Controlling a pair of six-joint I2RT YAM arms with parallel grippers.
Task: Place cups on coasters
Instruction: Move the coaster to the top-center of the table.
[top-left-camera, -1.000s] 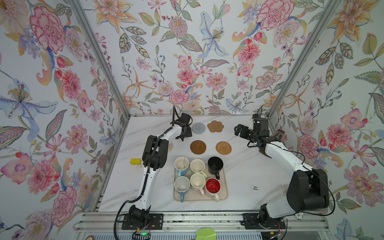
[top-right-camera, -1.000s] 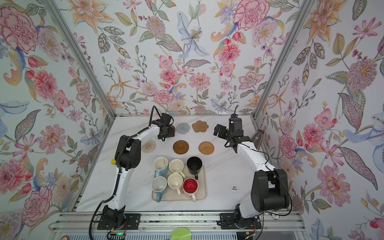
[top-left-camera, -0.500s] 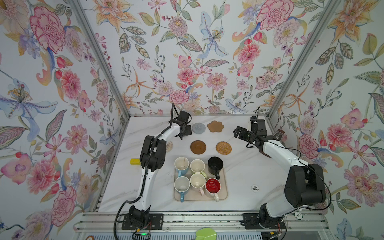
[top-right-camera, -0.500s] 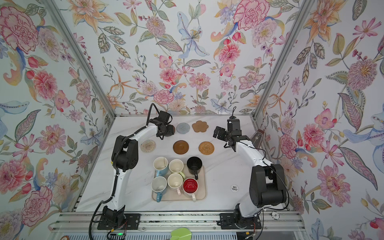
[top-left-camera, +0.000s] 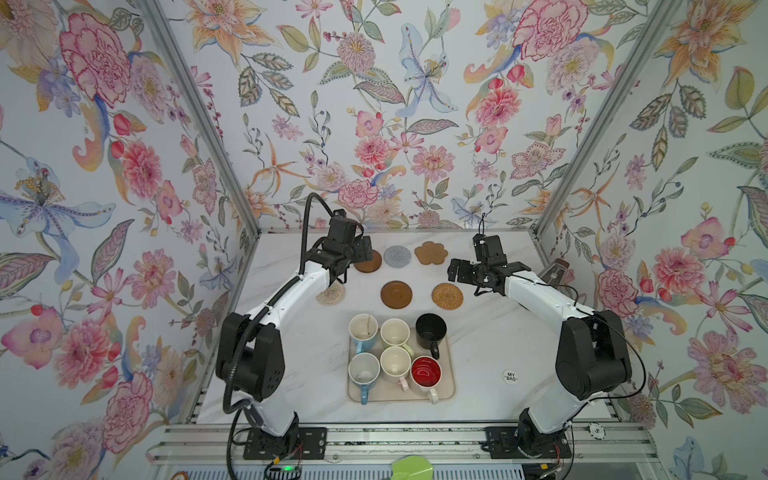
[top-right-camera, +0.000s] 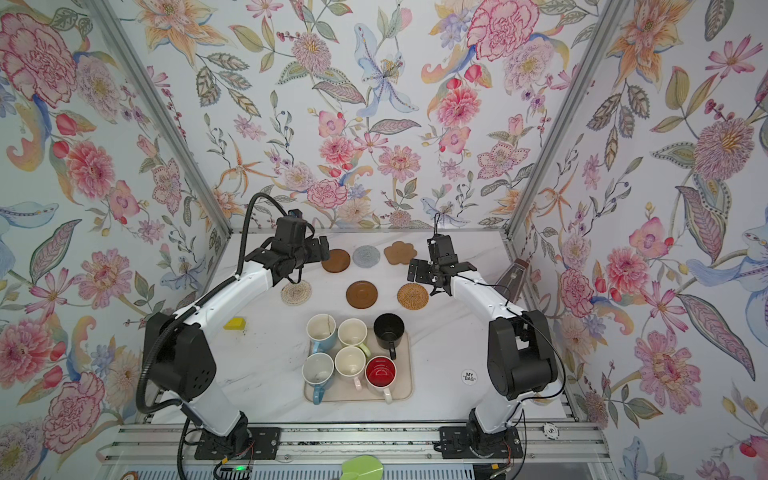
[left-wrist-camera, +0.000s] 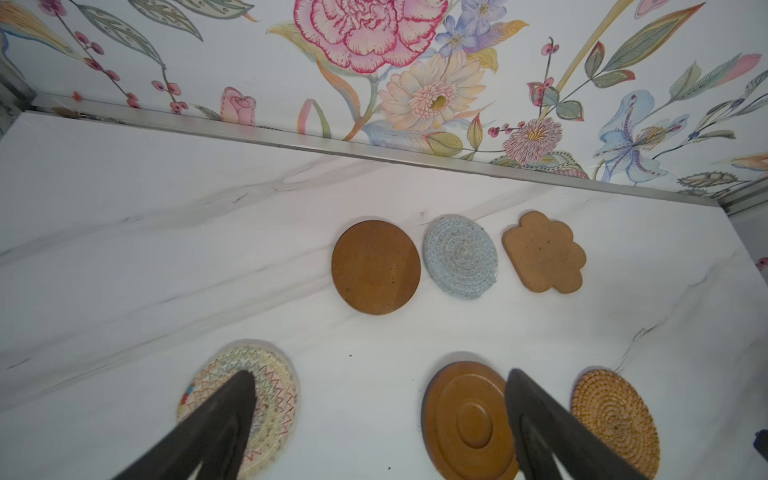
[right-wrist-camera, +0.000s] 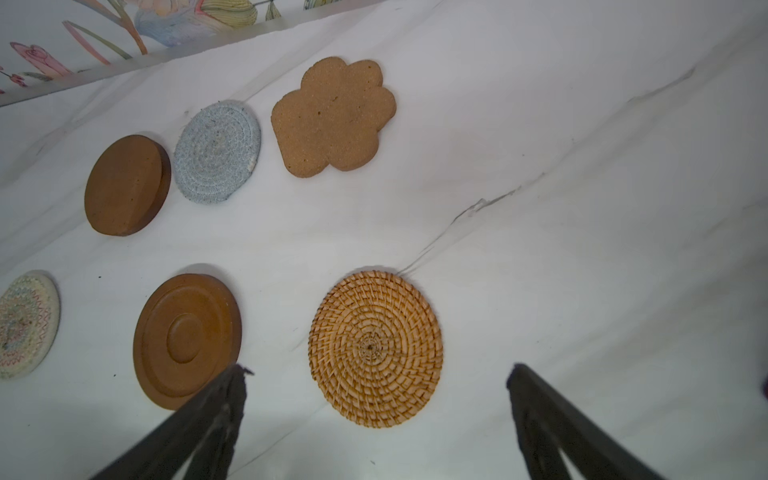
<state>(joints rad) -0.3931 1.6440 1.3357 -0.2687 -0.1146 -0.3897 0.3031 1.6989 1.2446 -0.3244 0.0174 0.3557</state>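
The left gripper (left-wrist-camera: 379, 374) has just spread wide and drawn off the back brown coaster (top-left-camera: 371, 263). It is empty, like the gaping right gripper (right-wrist-camera: 377, 369). All 6 coasters (top-left-camera: 396, 294) lie bare, with 6 cups (top-left-camera: 395, 332) on the tray (top-left-camera: 448, 392) — picking likely comes next.

Mugs (top-left-camera: 395, 363) packed close on the tray (top-left-camera: 446, 392), scant gaps between them, coasters (top-left-camera: 396, 294) uncovered, open table (top-left-camera: 490, 332) right of tray

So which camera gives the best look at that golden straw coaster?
The right wrist view: the golden rattan coaster sits large, whole and uncovered, weave clear. The left wrist view shows the coaster smaller, its edge behind a finger of the left gripper. Both top views show it whole but tiny.
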